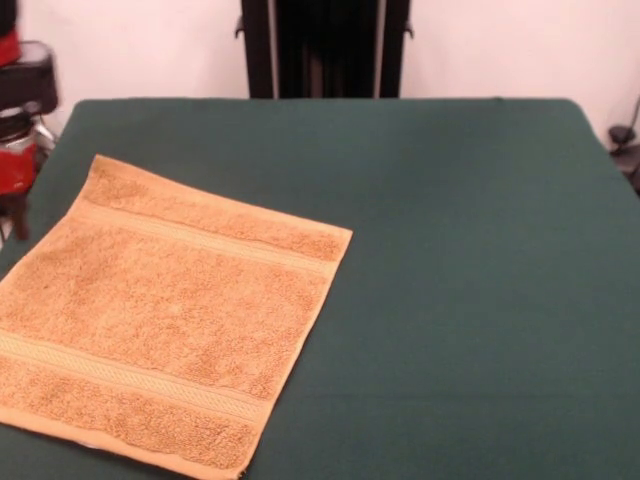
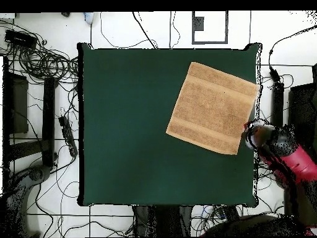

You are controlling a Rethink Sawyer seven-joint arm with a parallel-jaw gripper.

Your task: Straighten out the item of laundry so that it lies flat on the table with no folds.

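Towel (image 1: 165,315) is lying spread out and flat at the left of the front view, orange-tan terry, turned at a slant to the table edges. No folds showing; two flat woven bands are running across it, one near the far edge and one near the near edge. Its left corner is reaching the picture's left border and its near corner is sitting close to the bottom border. Table (image 1: 450,280) is taking up the rest of that view, dark green cloth, bare to the right of the towel. Robot arm (image 1: 20,120) is showing red and black at the left edge, just off the table's side; pedestal (image 1: 325,48) is standing at the far side, top centre.

Overhead, going left to right: cables (image 2: 43,62) are lying on the floor left of the table (image 2: 130,136), then the towel (image 2: 213,106) is lying in the upper right part of the cloth, one corner close to the right edge. Arm (image 2: 282,152) is sitting beyond that right edge, its end just beside the towel's lower right corner. Gripper (image 2: 250,134) is too unclear here; cannot tell whether its pincer is spread or pressed together.
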